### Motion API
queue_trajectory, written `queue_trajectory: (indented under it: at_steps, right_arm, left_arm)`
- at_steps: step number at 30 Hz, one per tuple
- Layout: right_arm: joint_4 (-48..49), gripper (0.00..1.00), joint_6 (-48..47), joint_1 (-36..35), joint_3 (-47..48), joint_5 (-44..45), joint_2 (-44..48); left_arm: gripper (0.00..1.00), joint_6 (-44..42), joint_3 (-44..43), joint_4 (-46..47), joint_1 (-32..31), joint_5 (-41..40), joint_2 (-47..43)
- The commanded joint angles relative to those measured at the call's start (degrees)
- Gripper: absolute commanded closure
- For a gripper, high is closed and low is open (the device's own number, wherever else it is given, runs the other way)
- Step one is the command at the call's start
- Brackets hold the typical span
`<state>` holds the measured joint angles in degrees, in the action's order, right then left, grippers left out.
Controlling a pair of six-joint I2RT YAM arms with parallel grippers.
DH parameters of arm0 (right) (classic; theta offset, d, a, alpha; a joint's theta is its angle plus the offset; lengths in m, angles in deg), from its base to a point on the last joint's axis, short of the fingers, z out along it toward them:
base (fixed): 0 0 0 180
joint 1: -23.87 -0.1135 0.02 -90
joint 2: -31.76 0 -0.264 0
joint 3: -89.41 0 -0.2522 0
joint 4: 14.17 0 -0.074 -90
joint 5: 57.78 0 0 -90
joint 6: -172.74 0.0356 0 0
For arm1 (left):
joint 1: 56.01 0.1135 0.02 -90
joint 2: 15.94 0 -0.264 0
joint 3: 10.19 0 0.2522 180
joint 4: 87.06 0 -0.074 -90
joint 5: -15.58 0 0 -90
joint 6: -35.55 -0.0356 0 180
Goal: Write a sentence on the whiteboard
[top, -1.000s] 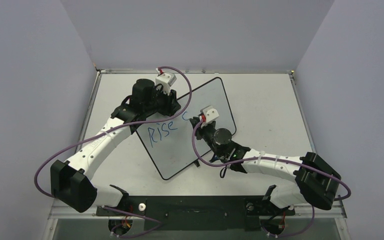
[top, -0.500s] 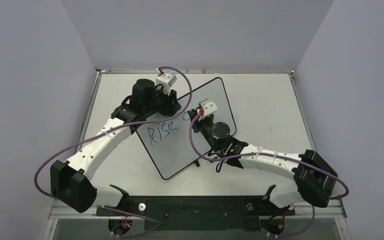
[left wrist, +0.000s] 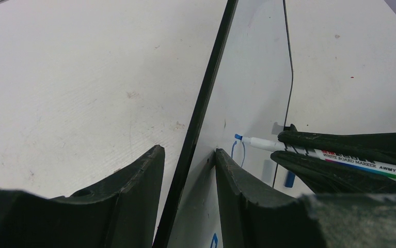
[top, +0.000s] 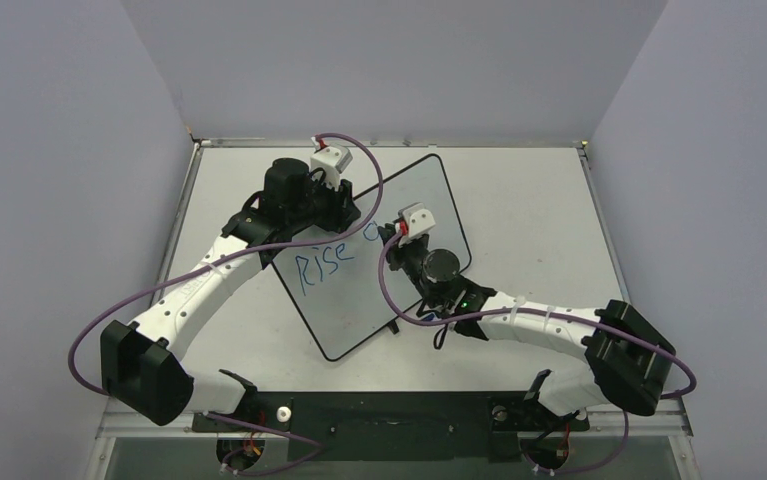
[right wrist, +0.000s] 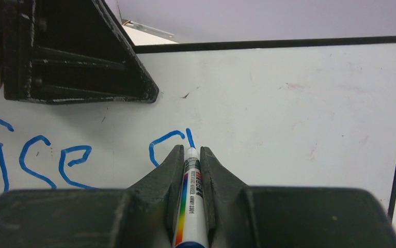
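There it goes: the right gripper [right wrist: 188,152], clamped on the marker [right wrist: 190,192], has nudged toward twelve o'clock, closing an "a" at two o'clock of "Rise". The sentence [top: 324,266] grows. The left gripper [left wrist: 185,153] pinches the whiteboard [top: 359,312], propped mid-table [top: 519,200].

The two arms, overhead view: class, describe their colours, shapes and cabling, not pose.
The left arm and right arm have white link shells, black joints and bulky black shoulder housings. A purple cable loops along each. A small white camera block sits at each wrist. The fingers are matte black wedges.
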<state>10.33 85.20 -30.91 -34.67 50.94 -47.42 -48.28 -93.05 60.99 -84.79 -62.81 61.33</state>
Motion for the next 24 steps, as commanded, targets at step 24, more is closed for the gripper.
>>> queue_trajectory:
  at_steps: [24]
  right_arm:
    - [-0.9, 1.0, -0.5, 0.1, -1.4, 2.9, 9.0]
  left_arm:
    - [1.0, -1.3, -0.9, 5.0, -0.4, 0.7, -3.7]
